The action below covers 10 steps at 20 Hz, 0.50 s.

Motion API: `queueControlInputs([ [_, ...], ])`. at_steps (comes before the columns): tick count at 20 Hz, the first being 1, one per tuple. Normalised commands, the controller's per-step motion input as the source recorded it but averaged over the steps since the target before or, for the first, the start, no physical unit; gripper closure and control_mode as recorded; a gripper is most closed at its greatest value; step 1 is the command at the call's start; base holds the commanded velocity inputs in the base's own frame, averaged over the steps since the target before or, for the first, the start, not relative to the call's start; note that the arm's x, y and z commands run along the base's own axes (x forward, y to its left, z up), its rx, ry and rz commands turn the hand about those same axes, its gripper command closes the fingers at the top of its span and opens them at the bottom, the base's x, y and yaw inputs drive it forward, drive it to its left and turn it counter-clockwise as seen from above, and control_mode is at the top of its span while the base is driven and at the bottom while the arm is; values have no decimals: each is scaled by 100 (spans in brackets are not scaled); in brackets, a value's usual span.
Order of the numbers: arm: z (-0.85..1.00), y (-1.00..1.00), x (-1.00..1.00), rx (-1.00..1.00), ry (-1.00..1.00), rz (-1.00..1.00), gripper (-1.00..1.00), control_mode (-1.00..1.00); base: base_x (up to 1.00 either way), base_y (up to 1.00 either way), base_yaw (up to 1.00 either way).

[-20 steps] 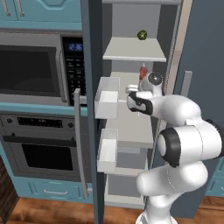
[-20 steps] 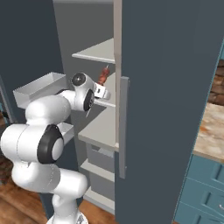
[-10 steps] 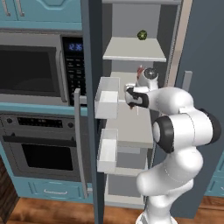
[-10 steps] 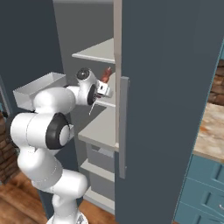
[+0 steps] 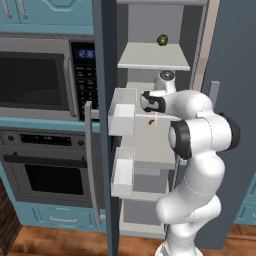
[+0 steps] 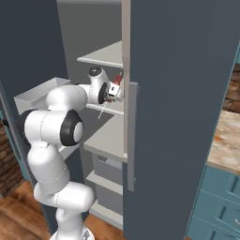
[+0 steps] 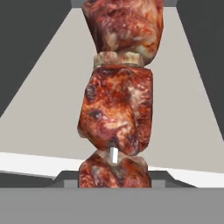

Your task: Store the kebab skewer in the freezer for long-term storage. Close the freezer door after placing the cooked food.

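Observation:
The kebab skewer (image 7: 116, 113), reddish-brown meat chunks on a thin pale stick, fills the middle of the hand view above a pale grey shelf (image 7: 48, 113). My gripper (image 5: 150, 103) is shut on it inside the freezer (image 5: 150, 145), just above the middle shelf. From the right, the meat (image 6: 119, 79) sticks up past the gripper (image 6: 114, 91) and the stick points down. The freezer door (image 5: 102, 150) stands open to the left, its white bins (image 5: 122, 112) facing the compartment.
A small round green item (image 5: 162, 40) sits on the upper shelf. A black microwave (image 5: 35, 80) and oven (image 5: 47, 172) lie left of the open door. The fridge's other door (image 6: 183, 117) is closed, its grey handle (image 6: 131, 136) close beside my hand.
The arm's elbow has swung up and in toward the freezer. The hand with the skewer has shifted slightly deeper over the middle shelf.

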Motion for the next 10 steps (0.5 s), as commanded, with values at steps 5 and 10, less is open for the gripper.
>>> queueControlInputs([
  [5, -42, 0, 4, -1, -3, 0, 100, -100, 0, 0, 0],
  [10, -16, 0, 15, 0, -5, 0, 100, -100, 0, 0, 0],
])
